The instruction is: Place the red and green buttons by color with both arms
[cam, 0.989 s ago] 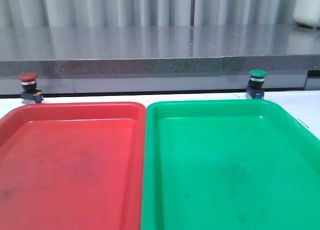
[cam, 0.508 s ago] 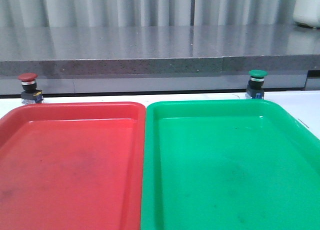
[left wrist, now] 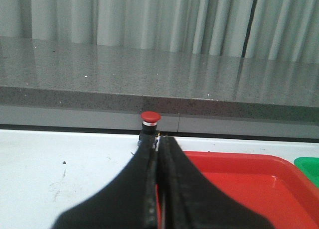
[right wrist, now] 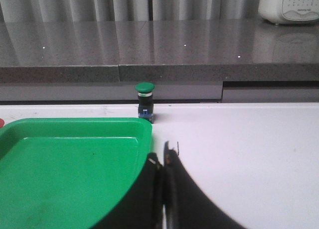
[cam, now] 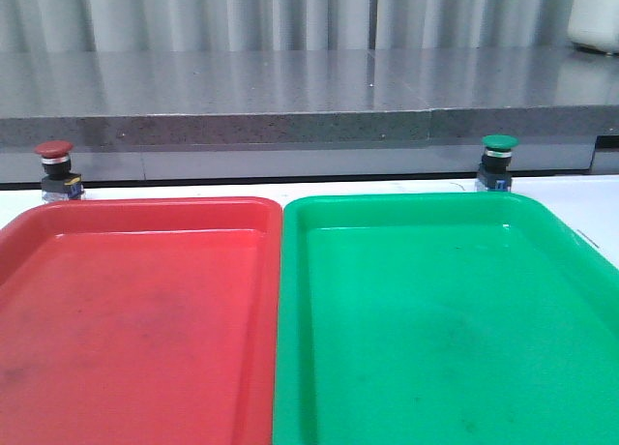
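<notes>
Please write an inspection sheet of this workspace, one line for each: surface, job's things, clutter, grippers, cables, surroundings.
Surface: white table, small dark marks on it in the left wrist view.
Job's things: red button upright beyond the red tray; green button upright beyond the green tray; both trays hold nothing.
Clutter: nothing seen.
Grippers: left gripper shut, holding nothing, pointed toward the red button; right gripper shut, holding nothing, near the green tray's corner.
Cables: nothing seen.
Surroundings: grey stone ledge, pale curtain, white appliance on the ledge.
</notes>
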